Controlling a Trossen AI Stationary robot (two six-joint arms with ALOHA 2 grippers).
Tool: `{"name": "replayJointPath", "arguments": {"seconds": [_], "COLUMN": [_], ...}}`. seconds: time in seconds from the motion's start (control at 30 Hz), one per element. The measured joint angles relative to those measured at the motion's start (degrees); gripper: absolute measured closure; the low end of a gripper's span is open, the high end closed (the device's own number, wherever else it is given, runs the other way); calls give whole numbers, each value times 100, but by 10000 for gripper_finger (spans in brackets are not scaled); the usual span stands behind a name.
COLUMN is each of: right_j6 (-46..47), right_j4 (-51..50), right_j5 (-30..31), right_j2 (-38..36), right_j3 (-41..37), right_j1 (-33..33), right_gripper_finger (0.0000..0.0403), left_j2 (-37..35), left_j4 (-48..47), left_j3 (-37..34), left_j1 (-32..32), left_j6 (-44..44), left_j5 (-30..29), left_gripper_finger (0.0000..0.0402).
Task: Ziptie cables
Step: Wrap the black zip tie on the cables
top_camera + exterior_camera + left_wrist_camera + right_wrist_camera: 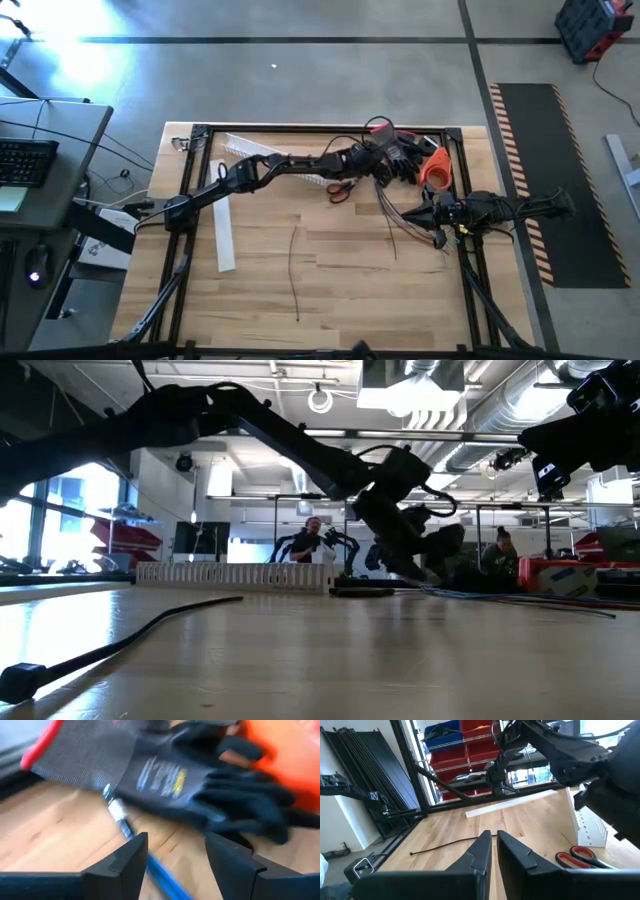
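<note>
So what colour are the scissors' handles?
Red, on the scissors, clearest in the right wrist view.

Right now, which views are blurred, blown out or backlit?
Left wrist view: motion-blurred across the glove, while the left gripper stays sharp. High view: glare on the floor at top left. Low view: arms silhouetted against bright ceiling lights. Right wrist view: sharp.

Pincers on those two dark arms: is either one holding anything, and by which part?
Nothing is held. The left pincer is open over a blue cable near the black work glove; the right pincer is shut, empty.
</note>
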Motion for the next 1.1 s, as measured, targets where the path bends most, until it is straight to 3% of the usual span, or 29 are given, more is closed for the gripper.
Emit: {"name": "replayJointPath", "arguments": {"seconds": [0.37, 0.67, 1.1], "right_j6": [0, 0, 0], "right_j4": [1, 0, -1], "right_j5": [1, -1, -1], "right_j2": [0, 0, 0], "right_j3": [0, -1, -1], "right_j1": [1, 0, 0], "right_gripper_finger": [387, 387, 387], "left_j2": [5, 5, -505], "left_j4": [-354, -371, 75], "left_j3": [0, 0, 140], "left_j1": [67, 86, 73], "left_j6": [-125, 49, 449], "left_j5": [353, 515, 717], "left_gripper_finger": [276, 393, 401]}}
